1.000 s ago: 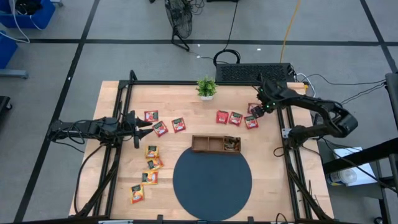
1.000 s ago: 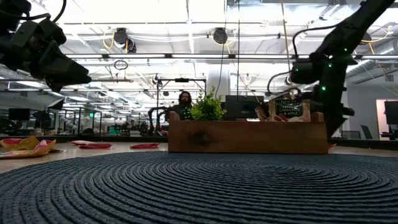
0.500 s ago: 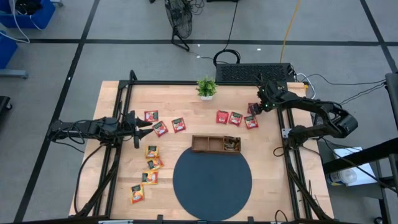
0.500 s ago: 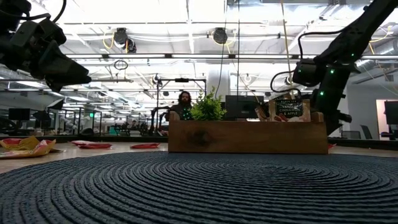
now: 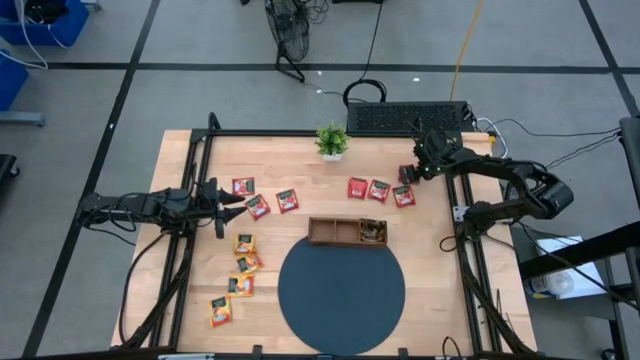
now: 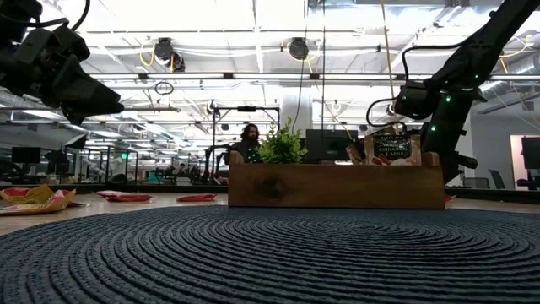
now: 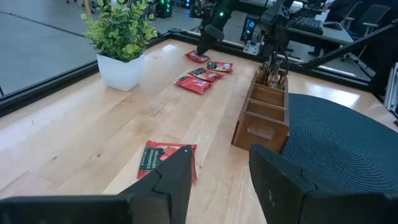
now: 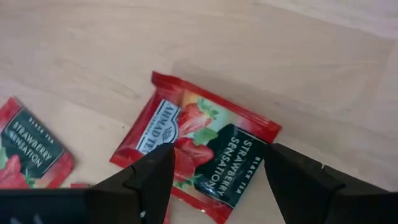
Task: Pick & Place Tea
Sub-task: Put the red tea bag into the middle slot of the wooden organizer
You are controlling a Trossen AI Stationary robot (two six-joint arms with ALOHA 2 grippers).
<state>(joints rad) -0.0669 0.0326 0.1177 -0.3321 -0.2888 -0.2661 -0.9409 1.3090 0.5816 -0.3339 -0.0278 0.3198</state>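
Note:
Red tea sachets lie flat on the wooden table: three in a row (image 5: 379, 190) at the far right and three (image 5: 258, 206) at the left. Several yellow-orange ones (image 5: 245, 264) lie near the left edge. My right gripper (image 8: 214, 186) hangs open, pointing steeply down, over one more red sachet (image 8: 196, 146) at the far right. Its fingers stand on either side of that sachet and above it. My left gripper (image 7: 217, 180) waits open and nearly level at the left, with a red sachet (image 7: 168, 158) just ahead of it.
A brown three-compartment tray (image 5: 347, 232) stands mid-table with sachets upright in its right compartment (image 6: 390, 148). The dark round mat (image 5: 341, 293) lies at the near edge. A small potted plant (image 5: 332, 140) stands at the far edge. A person sits in the room beyond.
My right gripper has tipped more steeply downward and rolled a little over the far-right red sachet, hardly shifting its place. The sachets lie as before.

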